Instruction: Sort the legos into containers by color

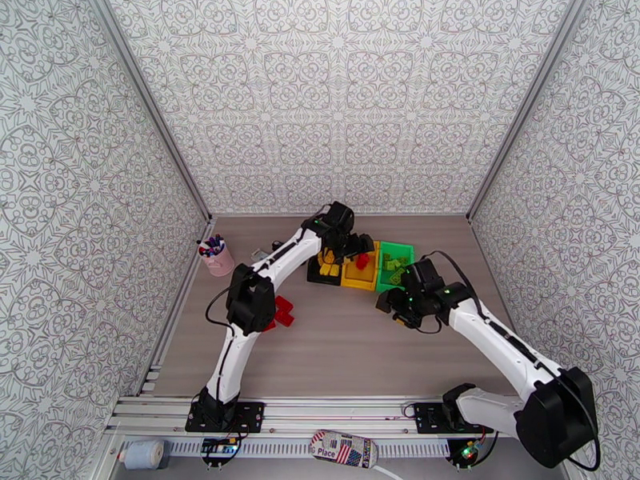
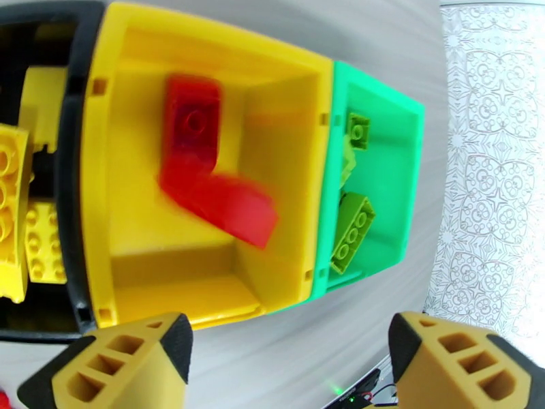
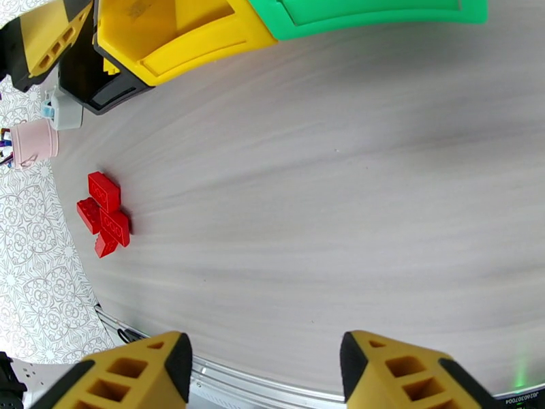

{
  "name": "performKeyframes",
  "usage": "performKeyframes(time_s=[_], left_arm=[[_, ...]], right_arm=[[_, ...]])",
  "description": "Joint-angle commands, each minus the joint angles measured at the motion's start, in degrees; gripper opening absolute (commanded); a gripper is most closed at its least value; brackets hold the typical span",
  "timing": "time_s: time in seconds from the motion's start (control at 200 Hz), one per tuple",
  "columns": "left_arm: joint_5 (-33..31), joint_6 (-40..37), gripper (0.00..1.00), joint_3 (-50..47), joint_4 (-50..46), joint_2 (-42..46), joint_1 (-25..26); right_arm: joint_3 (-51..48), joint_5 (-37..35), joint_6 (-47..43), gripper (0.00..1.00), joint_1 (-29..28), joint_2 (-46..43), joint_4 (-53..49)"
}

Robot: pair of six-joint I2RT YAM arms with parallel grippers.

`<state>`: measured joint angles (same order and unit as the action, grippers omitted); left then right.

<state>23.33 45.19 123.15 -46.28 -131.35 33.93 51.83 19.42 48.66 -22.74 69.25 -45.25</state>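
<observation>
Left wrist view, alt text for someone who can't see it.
Blurred red bricks are in the yellow bin, under the open left hand. The black bin holds yellow bricks, the green bin lime bricks.

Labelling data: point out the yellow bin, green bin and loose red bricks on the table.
yellow bin (image 2: 136, 131): left wrist view, bare floor.
green bin (image 2: 392, 185): left wrist view, bare floor.
loose red bricks (image 3: 113, 225): right wrist view, middle brick of cluster.

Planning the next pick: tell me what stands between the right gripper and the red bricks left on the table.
Nothing on the table: bare wood lies between the right gripper and the red bricks. The left arm's elbow hangs close beside them.
</observation>
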Motion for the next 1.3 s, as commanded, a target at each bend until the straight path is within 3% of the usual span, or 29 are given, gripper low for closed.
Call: performKeyframes(time_s=[0.0,0.355,0.83,1.095,1.291], left_arm=[[0.0,-0.6,0.83,-1.9,-1.9,3.5,-0.7],[-11.0,-4.7,0.90,-24.4,-0.9,23.4,-1.1],[-21.3,-2.1,0.95,-53.6,-4.9,49.4,-10.0],[-23.1,-1.0,0.93,-62.7,-8.9,55.5,-18.9],[-21.7,-2.7,0.88,-65.2,-7.5,53.3,-23.8]], right_arm=[[-0.9,-1.2,0.3,0.64,0.6,-1.1,-1.4],[3.2,2.5,-0.8,0.64,-0.6,5.3,2.9],[23.3,2.4,-3.5,0.64,-12.7,26.3,2.8],[36.2,0.9,-5.0,0.62,-19.7,36.2,-2.0],[39.5,-0.1,-5.1,0.61,-23.1,38.9,-3.9]])
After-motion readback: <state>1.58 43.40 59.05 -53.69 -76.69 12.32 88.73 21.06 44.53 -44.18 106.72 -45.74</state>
